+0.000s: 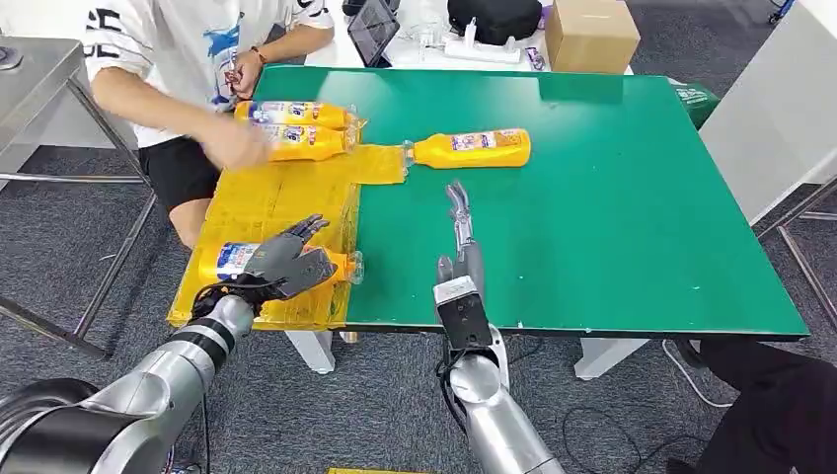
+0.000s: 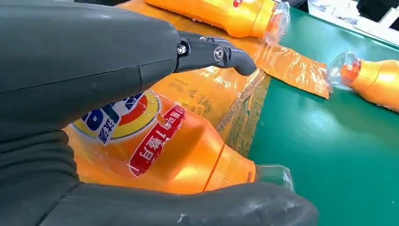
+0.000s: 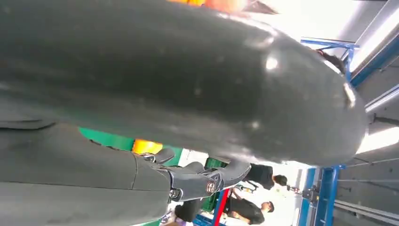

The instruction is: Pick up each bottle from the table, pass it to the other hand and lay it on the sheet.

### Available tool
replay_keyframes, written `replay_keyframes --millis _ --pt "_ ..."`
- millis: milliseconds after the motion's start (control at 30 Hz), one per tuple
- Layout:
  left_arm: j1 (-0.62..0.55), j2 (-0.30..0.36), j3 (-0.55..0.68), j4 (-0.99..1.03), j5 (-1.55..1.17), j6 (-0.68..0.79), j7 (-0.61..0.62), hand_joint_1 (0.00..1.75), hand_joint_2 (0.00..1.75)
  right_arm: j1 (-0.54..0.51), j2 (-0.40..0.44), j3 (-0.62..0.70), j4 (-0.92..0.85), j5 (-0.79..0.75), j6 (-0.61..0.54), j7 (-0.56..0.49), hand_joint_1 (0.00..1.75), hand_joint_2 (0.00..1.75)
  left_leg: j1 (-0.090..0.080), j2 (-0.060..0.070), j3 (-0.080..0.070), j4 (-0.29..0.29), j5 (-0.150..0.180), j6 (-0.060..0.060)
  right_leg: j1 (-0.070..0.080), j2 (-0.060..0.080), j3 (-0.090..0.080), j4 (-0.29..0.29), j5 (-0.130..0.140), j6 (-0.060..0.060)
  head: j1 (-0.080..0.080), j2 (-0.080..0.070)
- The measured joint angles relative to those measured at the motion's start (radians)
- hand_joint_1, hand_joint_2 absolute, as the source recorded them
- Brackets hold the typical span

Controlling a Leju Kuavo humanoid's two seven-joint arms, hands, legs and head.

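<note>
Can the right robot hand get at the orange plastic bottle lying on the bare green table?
Probably yes: the right robot hand is empty, and bare green table lies between it and the orange plastic bottle.

The left arm (image 1: pixel 148 380) rises from the lower left of the head view, its left hand (image 1: pixel 286 262) left of centre, fingers (image 1: pixel 308 229) spread and open over an orange bottle (image 1: pixel 232 262) it does not hold. The right arm (image 1: pixel 498 415) comes up from the bottom centre; the right hand (image 1: pixel 459 242) is extended forward, fingers straight and close together, holding nothing.
</note>
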Motion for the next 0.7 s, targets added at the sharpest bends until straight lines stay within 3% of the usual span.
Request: replay_keyframes --millis 100,133,267,367,433,500,700 --pt "0.0 0.0 0.0 0.0 0.0 0.0 0.0 0.0 0.0 0.0 0.0 0.0 0.0 0.0 0.0 0.0 0.0 0.0 0.0 0.0 0.0 0.0 0.0 0.0 0.0 0.0 0.0 0.0 0.0 0.0 0.0 0.0" --pt "0.0 0.0 0.0 0.0 0.0 0.0 0.0 0.0 1.75 0.0 0.0 0.0 0.0 0.0 0.0 0.0 0.0 1.75 0.0 0.0 0.0 0.0 0.0 0.0 0.0 0.0 0.0 0.0 0.0 0.0 0.0 0.0" --pt "0.033 -0.024 0.01 -0.017 0.057 -0.009 -0.053 0.0 1.75 0.011 0.0 -0.007 -0.003 0.026 -0.051 -0.01 0.0 1.75 -0.001 0.0 0.002 0.0 0.0 0.0 -0.001 0.0 0.0 -0.001 0.0 0.0 0.0 0.0" --pt "0.287 -0.13 0.074 -0.452 0.496 0.092 -0.195 0.0 1.75 0.119 -0.008 -0.081 -0.089 0.038 -0.207 -0.04 0.0 1.75 -0.002 -0.007 0.002 0.0 -0.003 0.001 -0.004 -0.003 0.005 -0.001 -0.006 0.005 -0.003 0.0" --pt "0.352 -0.174 0.058 -0.607 0.816 0.141 -0.187 0.0 1.75 0.151 -0.02 -0.114 -0.114 0.031 -0.218 -0.04 0.0 1.75 -0.004 -0.005 0.0 0.0 -0.006 0.002 -0.004 -0.001 0.003 -0.002 -0.005 0.006 0.006 0.0" --pt "0.388 -0.185 0.058 -0.706 0.991 0.152 -0.201 0.0 1.75 0.171 -0.023 -0.124 -0.132 0.035 -0.223 -0.041 0.0 1.75 -0.005 0.004 0.002 0.0 -0.009 0.003 -0.004 0.007 0.002 -0.003 -0.005 0.006 0.003 0.0" --pt "0.424 -0.199 0.058 -0.848 0.924 0.15 -0.232 0.0 1.75 0.188 -0.026 -0.145 -0.151 0.046 -0.23 -0.042 0.0 1.75 -0.002 0.001 0.003 0.0 -0.006 0.004 -0.001 0.003 0.004 -0.003 -0.005 0.005 0.005 0.0"
